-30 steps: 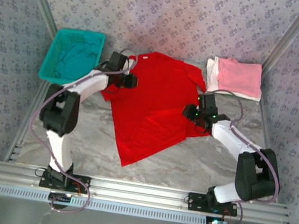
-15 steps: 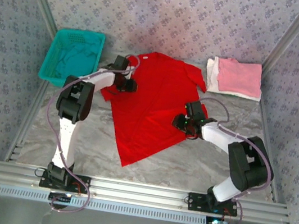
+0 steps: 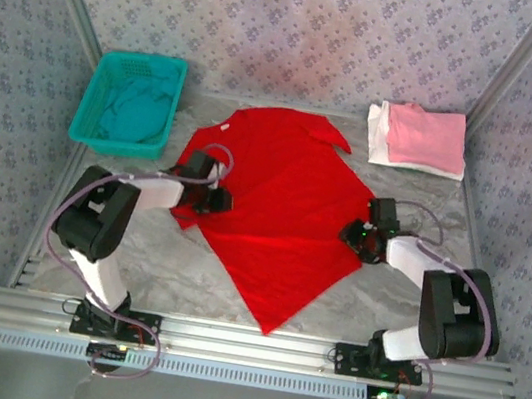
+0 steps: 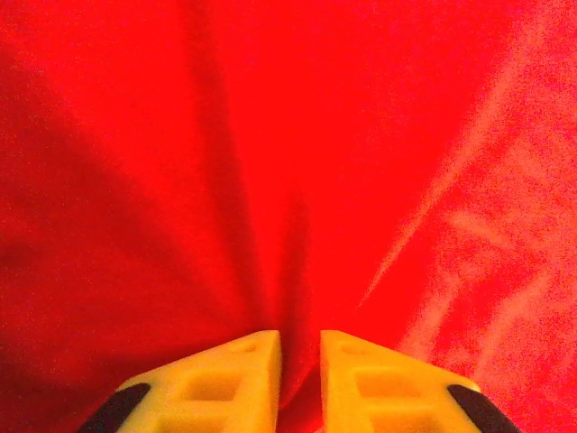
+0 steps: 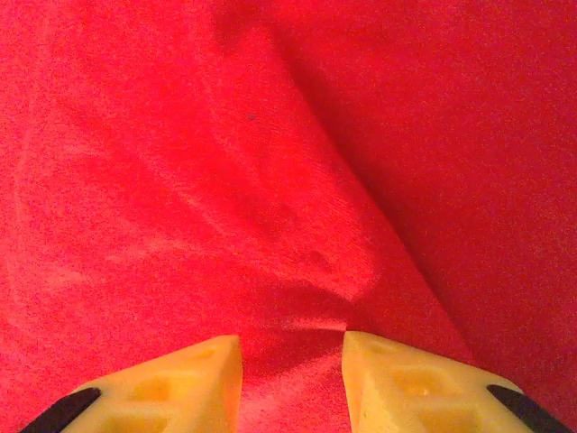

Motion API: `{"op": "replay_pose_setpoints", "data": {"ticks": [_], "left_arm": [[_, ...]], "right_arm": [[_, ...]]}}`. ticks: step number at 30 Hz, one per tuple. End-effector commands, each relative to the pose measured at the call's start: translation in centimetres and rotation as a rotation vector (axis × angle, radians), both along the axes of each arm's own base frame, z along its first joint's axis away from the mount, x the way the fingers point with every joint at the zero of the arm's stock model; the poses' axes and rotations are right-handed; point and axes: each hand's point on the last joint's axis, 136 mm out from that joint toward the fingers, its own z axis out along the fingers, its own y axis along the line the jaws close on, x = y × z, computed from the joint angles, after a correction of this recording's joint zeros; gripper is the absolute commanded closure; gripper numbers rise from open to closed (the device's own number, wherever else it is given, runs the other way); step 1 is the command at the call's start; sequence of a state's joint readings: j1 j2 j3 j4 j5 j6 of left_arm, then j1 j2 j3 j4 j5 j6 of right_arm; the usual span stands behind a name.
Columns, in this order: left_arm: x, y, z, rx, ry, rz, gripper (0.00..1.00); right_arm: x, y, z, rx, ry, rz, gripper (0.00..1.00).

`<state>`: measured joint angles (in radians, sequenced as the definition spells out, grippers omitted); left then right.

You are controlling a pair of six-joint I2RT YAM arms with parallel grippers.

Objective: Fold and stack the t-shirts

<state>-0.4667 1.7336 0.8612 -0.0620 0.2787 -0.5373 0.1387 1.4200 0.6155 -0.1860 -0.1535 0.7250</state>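
Note:
The bright red t-shirt (image 3: 282, 192) lies spread at a slant across the middle of the table, its hem corner pointing at the near edge. My left gripper (image 3: 215, 199) sits low on its left edge, and in the left wrist view the yellow fingers (image 4: 243, 379) pinch a ridge of red cloth in the left gripper (image 4: 300, 338). My right gripper (image 3: 356, 236) is on the shirt's right edge. In the right wrist view a thicker fold of red cloth (image 5: 297, 271) runs into the right gripper (image 5: 291, 343). A folded pink t-shirt (image 3: 423, 135) rests on a white one (image 3: 379, 137) at the back right.
A teal mesh basket (image 3: 136, 60) stands at the back left with teal cloth (image 3: 133, 113) inside. Metal rails run along the table's sides and the near edge (image 3: 244, 338). Bare marble table (image 3: 165, 265) shows on both sides of the shirt's lower point.
Both grippers have moved toward the near edge and drawn the red t-shirt with them. The shirt now lies lower and flatter, and its hem corner reaches nearer the front rail.

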Motion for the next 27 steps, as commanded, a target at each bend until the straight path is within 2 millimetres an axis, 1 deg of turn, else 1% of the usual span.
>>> {"op": "replay_pose_setpoints", "data": {"ticks": [1, 3, 4, 6, 7, 9, 11, 12, 14, 17, 19, 20, 22, 23, 24, 25, 27], "left_arm": [[-7.7, -0.1, -3.0, 0.082, 0.182, 0.014, 0.83], [-9.4, -0.5, -1.6, 0.082, 0.153, 0.017, 0.83], [-9.6, -0.7, -0.4, 0.078, 0.123, 0.012, 0.83], [-9.3, -0.8, 2.2, 0.08, 0.062, 0.0, 0.8], [-8.6, -0.9, 3.7, 0.08, 0.016, -0.012, 0.78], [-6.6, -1.1, 6.5, 0.085, -0.064, -0.046, 0.77], [-3.3, -0.8, 8.8, 0.091, -0.138, -0.053, 0.77], [-1.7, -0.6, 9.4, 0.081, -0.162, -0.043, 0.77], [2.2, -0.6, 10.2, 0.053, -0.203, -0.042, 0.76], [7.5, -1.2, 10.2, 0.098, -0.251, -0.082, 0.76], [10.4, -2.3, 9.7, 0.12, -0.254, -0.126, 0.76], [11.7, -2.8, 9.0, 0.13, -0.235, -0.147, 0.76], [13.5, -3.8, 7.7, 0.12, -0.189, -0.18, 0.76], [14.1, -4.2, 6.5, 0.116, -0.171, -0.192, 0.76], [14.7, -4.5, 6.5, 0.109, -0.176, -0.192, 0.76], [15.1, -4.5, 5.7, 0.107, -0.16, -0.193, 0.76], [15.7, -3.9, 4.7, 0.108, -0.133, -0.17, 0.76]], "right_arm": [[-2.2, -3.5, -0.8, -0.062, 0.092, -0.061, 0.62], [-1.6, -4.9, -0.7, -0.075, 0.087, -0.091, 0.62], [-1.2, -5.6, -0.6, -0.079, 0.084, -0.106, 0.62], [-0.1, -7.0, -0.4, -0.09, 0.067, -0.144, 0.63], [0.6, -7.5, -0.2, -0.092, 0.056, -0.16, 0.62], [1.9, -8.3, 0.4, -0.106, 0.031, -0.161, 0.62], [3.5, -8.9, 1.9, -0.111, -0.02, -0.165, 0.61], [4.2, -8.9, 2.7, -0.114, -0.048, -0.162, 0.6], [6.0, -7.8, 4.8, -0.114, -0.116, -0.113, 0.59], [6.9, -5.9, 6.9, -0.186, -0.119, -0.024, 0.57], [6.6, -5.2, 7.1, -0.196, -0.115, -0.007, 0.56], [6.2, -4.9, 6.9, -0.174, -0.11, -0.015, 0.56], [5.5, -4.7, 6.1, -0.13, -0.089, -0.036, 0.56], [5.1, -4.5, 5.7, -0.113, -0.077, -0.038, 0.55], [4.8, -4.4, 5.2, -0.106, -0.071, -0.039, 0.55], [4.3, -4.4, 4.6, -0.106, -0.05, -0.047, 0.55], [3.5, -4.3, 3.7, -0.098, -0.019, -0.048, 0.55]]}}
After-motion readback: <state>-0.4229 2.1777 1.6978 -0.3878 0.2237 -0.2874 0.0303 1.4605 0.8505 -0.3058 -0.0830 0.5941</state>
